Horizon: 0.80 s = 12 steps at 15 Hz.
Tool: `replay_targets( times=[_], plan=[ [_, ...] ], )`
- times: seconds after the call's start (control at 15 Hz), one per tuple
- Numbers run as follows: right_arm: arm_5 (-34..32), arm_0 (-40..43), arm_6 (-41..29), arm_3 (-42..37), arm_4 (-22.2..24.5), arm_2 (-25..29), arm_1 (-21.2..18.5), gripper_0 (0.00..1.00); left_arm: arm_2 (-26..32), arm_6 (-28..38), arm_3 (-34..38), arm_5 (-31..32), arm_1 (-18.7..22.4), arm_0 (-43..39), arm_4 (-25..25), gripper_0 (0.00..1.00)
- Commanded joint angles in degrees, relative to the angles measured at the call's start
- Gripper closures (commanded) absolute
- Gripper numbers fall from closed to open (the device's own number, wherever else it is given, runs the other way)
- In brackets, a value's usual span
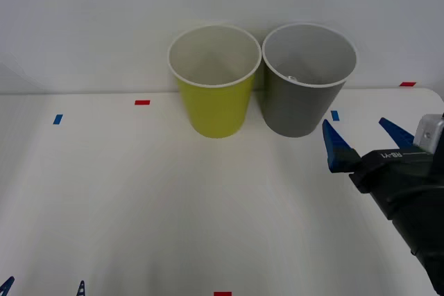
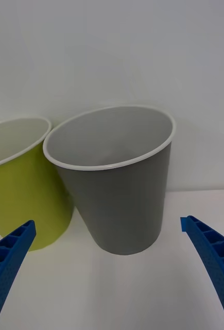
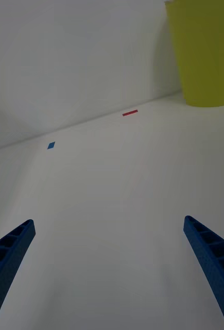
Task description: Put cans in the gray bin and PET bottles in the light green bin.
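The light green bin (image 1: 215,95) and the gray bin (image 1: 305,102) stand upright side by side at the back of the white table, almost touching. My right gripper (image 1: 357,133) hovers open and empty just in front and to the right of the gray bin. In the right wrist view the gray bin (image 2: 122,206) sits ahead between the spread fingers of that gripper (image 2: 107,223), with the light green bin (image 2: 24,196) beside it. My left gripper (image 1: 43,288) is open and empty at the near left edge; its wrist view shows the gripper (image 3: 108,221) over bare table and the light green bin (image 3: 204,51) far off. Cans and PET bottles are out of view.
Small tape marks dot the table: red (image 1: 142,102) and blue (image 1: 57,119) at the left, blue (image 1: 335,115) and red (image 1: 407,84) near the gray bin, red (image 1: 222,294) at the front edge. A white wall rises right behind the bins.
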State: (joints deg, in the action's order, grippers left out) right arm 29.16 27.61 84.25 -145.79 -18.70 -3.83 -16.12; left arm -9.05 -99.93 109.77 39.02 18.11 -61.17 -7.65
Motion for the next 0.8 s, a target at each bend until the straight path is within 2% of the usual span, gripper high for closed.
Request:
replay_targets(
  times=[0.07, 0.27, 0.47, 0.6, 0.73, 0.8],
  plan=[
    [-13.3, 1.7, -0.6, 6.4, 7.3, -4.0, -1.6, 0.0, 0.0, 0.0, 0.0, 0.0, 0.0, 0.0, 0.0, 0.0],
    [-28.5, 6.8, -1.3, 14.3, 11.1, -5.7, -1.4, 0.0, 0.0, 0.0, 0.0, 0.0, 0.0, 0.0, 0.0, 0.0],
    [-40.9, 10.9, -1.6, 21.7, 12.2, -6.0, -1.4, 0.0, 0.0, 0.0, 0.0, 0.0, 0.0, 0.0, 0.0, 0.0],
    [-51.5, 12.5, -1.7, 28.8, 12.5, -7.2, -1.8, 0.0, 0.0, 0.0, 0.0, 0.0, 0.0, 0.0, 0.0, 0.0],
    [-57.8, 14.3, -0.8, 32.7, 13.0, -7.8, -2.2, 0.0, 0.0, 0.0, 0.0, 0.0, 0.0, 0.0, 0.0, 0.0],
    [-59.0, 15.6, -0.4, 32.8, 13.1, -8.1, -2.8, 0.0, 0.0, 0.0, 0.0, 0.0, 0.0, 0.0, 0.0, 0.0]
  ],
)
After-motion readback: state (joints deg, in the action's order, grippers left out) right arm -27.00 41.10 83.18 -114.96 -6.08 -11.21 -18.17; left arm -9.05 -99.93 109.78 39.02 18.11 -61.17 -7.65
